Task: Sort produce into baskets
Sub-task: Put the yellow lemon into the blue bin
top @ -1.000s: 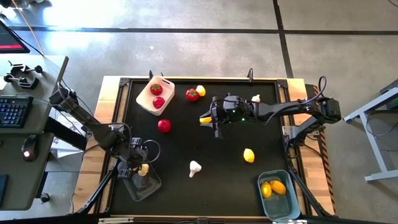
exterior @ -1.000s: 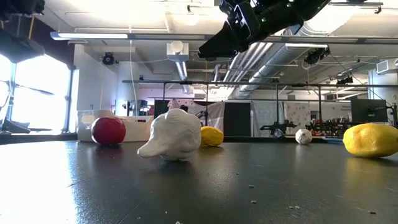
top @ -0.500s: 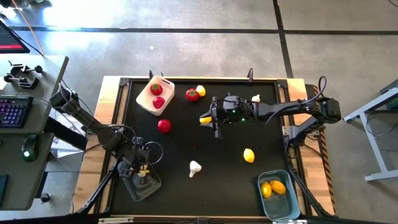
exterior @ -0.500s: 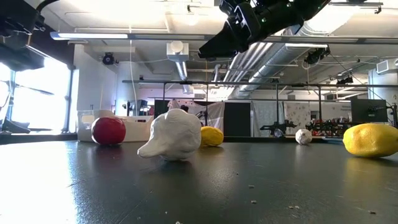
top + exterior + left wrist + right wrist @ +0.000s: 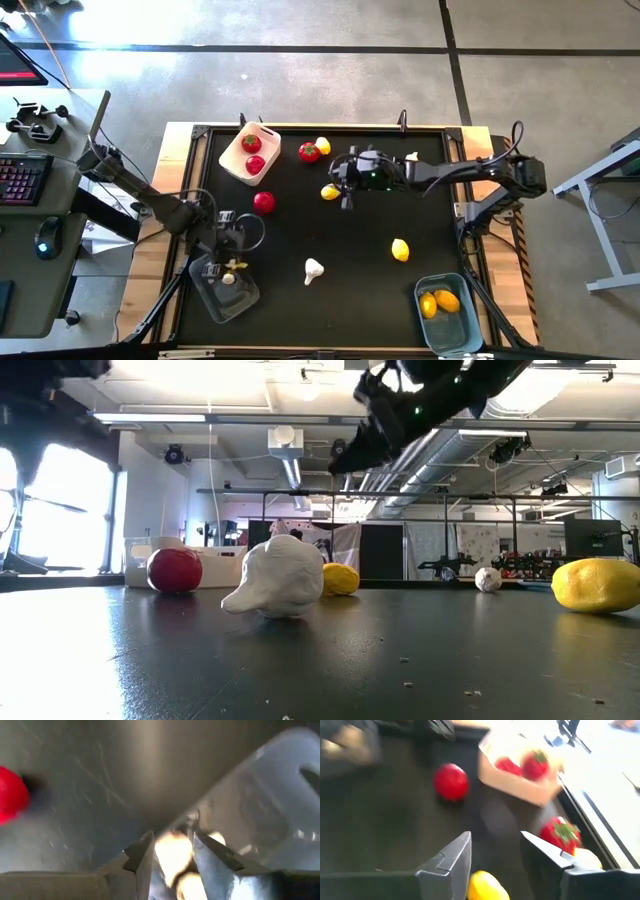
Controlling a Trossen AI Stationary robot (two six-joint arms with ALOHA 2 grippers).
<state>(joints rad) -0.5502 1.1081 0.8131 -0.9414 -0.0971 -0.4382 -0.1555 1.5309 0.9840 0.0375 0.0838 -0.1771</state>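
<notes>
My left gripper point(image 5: 226, 256) point(image 5: 172, 855) hangs open over the clear tub point(image 5: 228, 293) point(image 5: 280, 805) at the table's near left. Garlic bulbs point(image 5: 172, 852) point(image 5: 228, 280) lie in the tub below its fingers. My right gripper point(image 5: 341, 190) point(image 5: 495, 855) is open above a lemon point(image 5: 329, 192) point(image 5: 487, 887) that rests on the table point(image 5: 340, 578), clear of the fingers. The white tub point(image 5: 249, 154) holds two tomatoes. The blue tub point(image 5: 448, 312) holds two lemons.
Loose on the black table: a tomato point(image 5: 263, 202), a tomato point(image 5: 309, 152) with a lemon point(image 5: 322, 146) beside it, a garlic bulb point(image 5: 411, 158) at the far side, a garlic bulb point(image 5: 314, 269) and a lemon point(image 5: 400, 250) nearer. A raised rim point(image 5: 300, 128) edges the table.
My left gripper has opened and let go of a garlic bulb, which has dropped into the clear tub; the gripper has drawn slightly up and toward the far edge. My right gripper has turned its wrist somewhat above the lemon, still open.
</notes>
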